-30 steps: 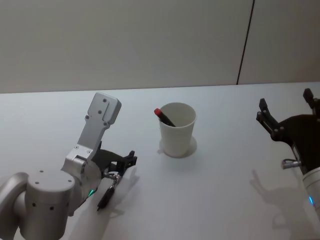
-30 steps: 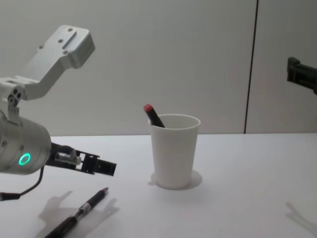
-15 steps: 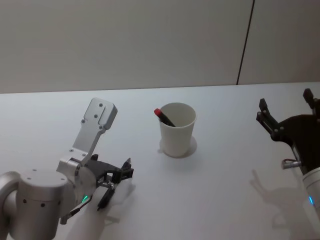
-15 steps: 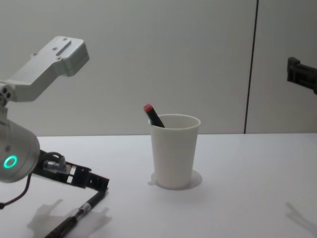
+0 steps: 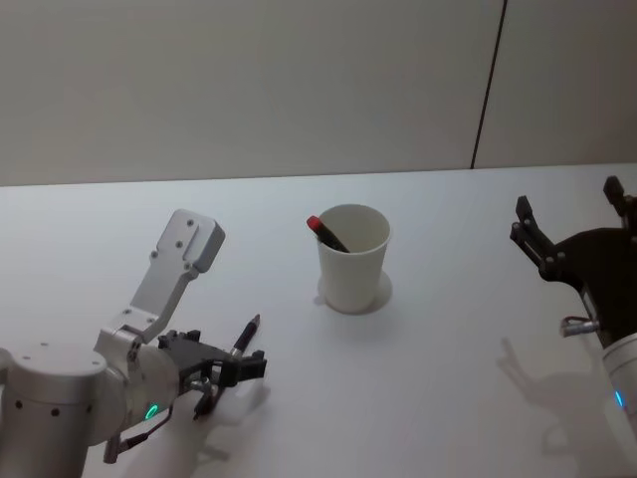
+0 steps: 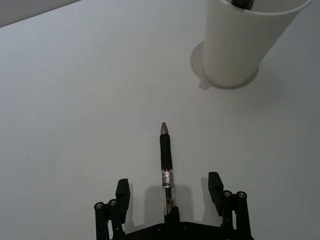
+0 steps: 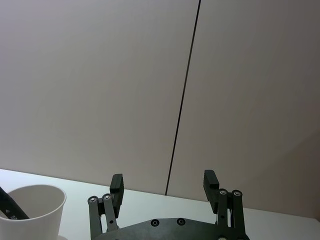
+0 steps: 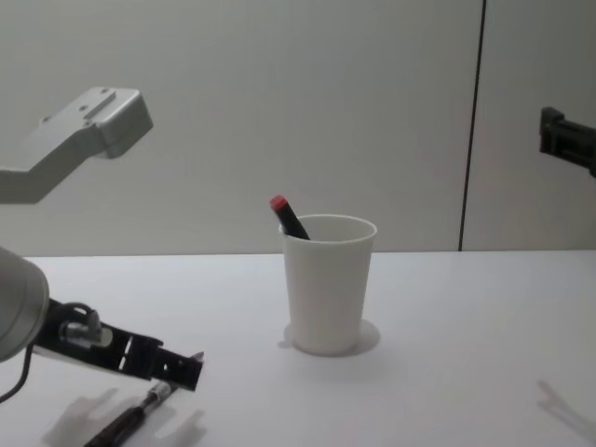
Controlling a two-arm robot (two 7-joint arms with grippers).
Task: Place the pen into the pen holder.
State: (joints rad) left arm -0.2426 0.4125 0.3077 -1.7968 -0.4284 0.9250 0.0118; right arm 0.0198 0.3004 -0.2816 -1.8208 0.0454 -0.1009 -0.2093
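Observation:
A black pen (image 6: 166,159) lies flat on the white table, its tip toward the pen holder (image 6: 244,45). My left gripper (image 6: 169,190) is low over the pen's rear half and open, one finger on each side, not touching it. In the head view the left gripper (image 5: 223,366) covers the middle of the pen (image 5: 247,334). The pen holder (image 5: 352,257) is a white paper cup standing upright mid-table, with a red-capped pen (image 5: 324,231) leaning inside. From the chest, the cup (image 8: 328,284), the lying pen (image 8: 130,425) and the left gripper (image 8: 177,369) show.
My right gripper (image 5: 569,211) hangs open and idle in the air at the right, well away from the cup; its wrist view shows the right gripper (image 7: 163,182) and the cup's rim (image 7: 31,192). A grey wall with a dark vertical seam (image 5: 488,85) stands behind the table.
The left arm has come down and its gripper has settled low around the pen on the table. The pen, the cup and the right arm have not moved.

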